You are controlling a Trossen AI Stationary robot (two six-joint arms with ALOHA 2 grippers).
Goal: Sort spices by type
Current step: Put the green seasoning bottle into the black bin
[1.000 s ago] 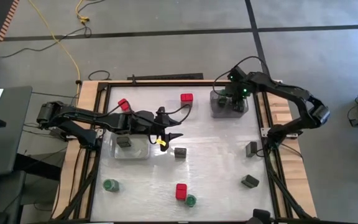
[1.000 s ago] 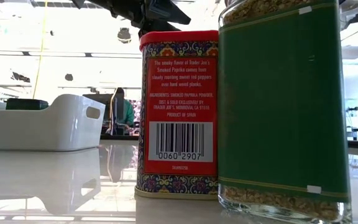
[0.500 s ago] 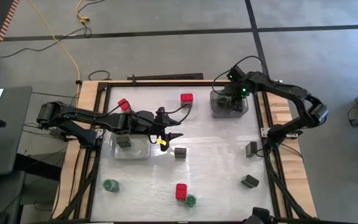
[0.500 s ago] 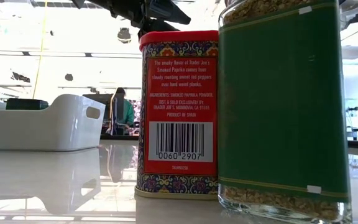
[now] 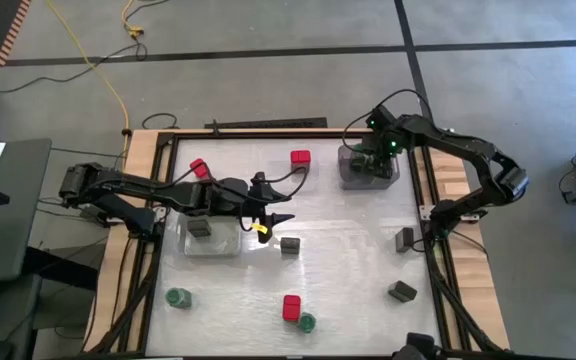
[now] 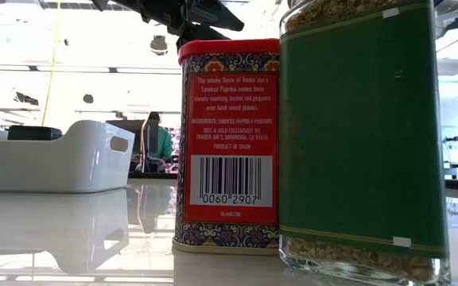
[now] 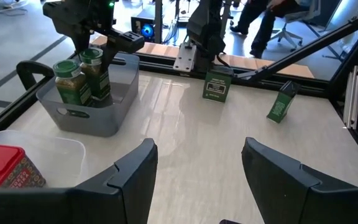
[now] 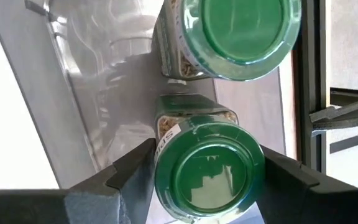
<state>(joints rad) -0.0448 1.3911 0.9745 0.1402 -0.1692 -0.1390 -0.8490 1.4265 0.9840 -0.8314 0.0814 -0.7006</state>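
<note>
Your right gripper (image 5: 367, 166) stands over the grey bin (image 5: 346, 178) at 1 o'clock, jaws loosely around a jar (image 8: 207, 177), grip uncertain; two jars binned. Left gripper (image 5: 273, 219), open, empty, waits mid-table. Most spices remain scattered.

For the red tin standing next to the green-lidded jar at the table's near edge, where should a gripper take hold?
Come from straight above and close on the red tin across its two flat faces away from the green-lidded jar. It stands upright, a tall box, and the jar crowds one side, so fingers fit better on the free sides.
</note>
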